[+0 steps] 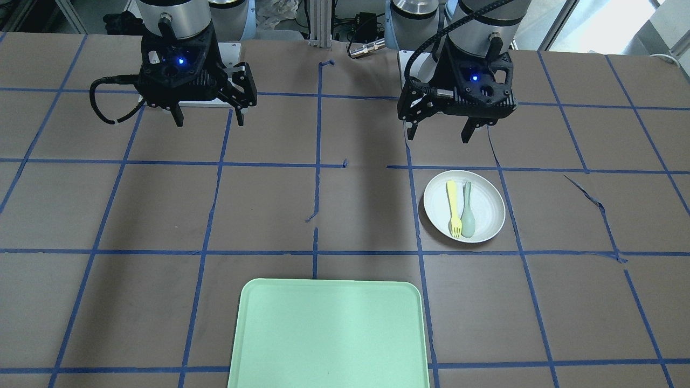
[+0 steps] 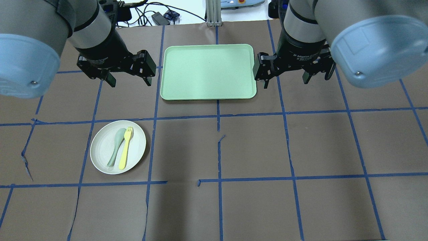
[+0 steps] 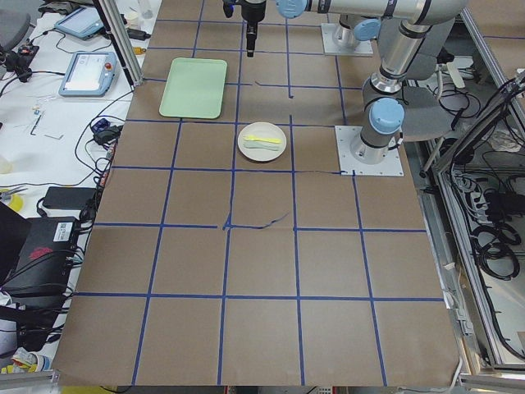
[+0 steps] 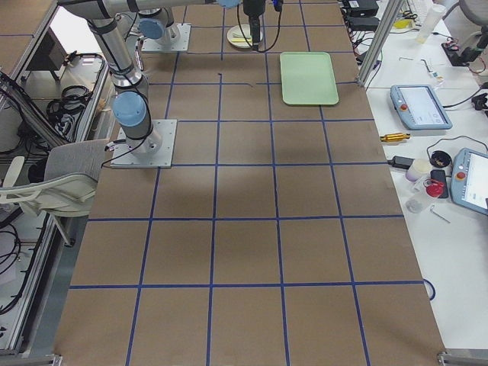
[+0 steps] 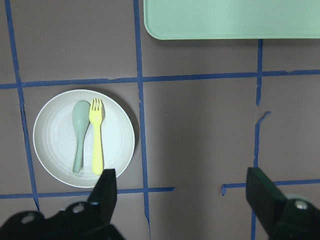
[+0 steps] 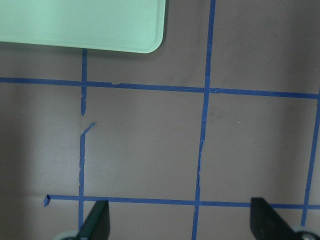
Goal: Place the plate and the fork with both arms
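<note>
The white plate (image 2: 137,143) sits on the brown table at the robot's left, also in the left wrist view, but on the right in the front view (image 1: 488,207). The yellow fork (image 2: 126,149) (image 1: 454,205) (image 5: 97,145) lies on it beside a grey-green spoon (image 2: 115,147) (image 5: 79,135). My left gripper (image 2: 130,81) (image 1: 437,134) (image 5: 185,200) hangs open and empty above the table, past the plate's far side. My right gripper (image 2: 286,83) (image 1: 208,121) (image 6: 182,222) is open and empty over bare table.
A mint-green rectangular tray (image 2: 207,72) (image 1: 329,334) lies at the table's far middle, between the two grippers. Blue tape lines grid the brown paper, torn in places.
</note>
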Robot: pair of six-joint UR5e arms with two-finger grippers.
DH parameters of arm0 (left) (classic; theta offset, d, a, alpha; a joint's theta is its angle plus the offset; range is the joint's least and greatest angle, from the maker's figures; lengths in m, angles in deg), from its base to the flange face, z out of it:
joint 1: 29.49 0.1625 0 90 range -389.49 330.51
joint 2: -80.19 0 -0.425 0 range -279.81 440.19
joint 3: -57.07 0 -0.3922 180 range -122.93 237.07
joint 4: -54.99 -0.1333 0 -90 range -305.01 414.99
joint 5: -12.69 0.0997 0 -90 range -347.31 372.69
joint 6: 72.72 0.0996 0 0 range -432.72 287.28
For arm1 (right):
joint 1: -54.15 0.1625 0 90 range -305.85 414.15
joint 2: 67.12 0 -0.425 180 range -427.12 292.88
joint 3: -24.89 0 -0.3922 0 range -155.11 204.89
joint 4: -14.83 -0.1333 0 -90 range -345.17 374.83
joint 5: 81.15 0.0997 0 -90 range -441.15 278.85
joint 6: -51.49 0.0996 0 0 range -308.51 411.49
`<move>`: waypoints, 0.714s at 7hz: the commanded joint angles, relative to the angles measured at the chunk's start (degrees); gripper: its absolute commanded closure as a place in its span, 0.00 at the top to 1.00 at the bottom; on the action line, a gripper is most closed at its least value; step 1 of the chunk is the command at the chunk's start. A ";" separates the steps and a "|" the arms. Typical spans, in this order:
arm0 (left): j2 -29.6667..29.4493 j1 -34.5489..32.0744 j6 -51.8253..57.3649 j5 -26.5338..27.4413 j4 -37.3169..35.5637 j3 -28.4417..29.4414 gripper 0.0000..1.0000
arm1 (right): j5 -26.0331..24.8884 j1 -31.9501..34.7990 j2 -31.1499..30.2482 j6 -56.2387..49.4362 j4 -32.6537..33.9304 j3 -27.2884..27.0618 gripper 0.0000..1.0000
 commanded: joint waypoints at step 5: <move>-0.05 0.00 0.51 0.05 0.06 0.17 1.00 | 0.08 0.00 0.20 0.00 -0.13 0.01 1.00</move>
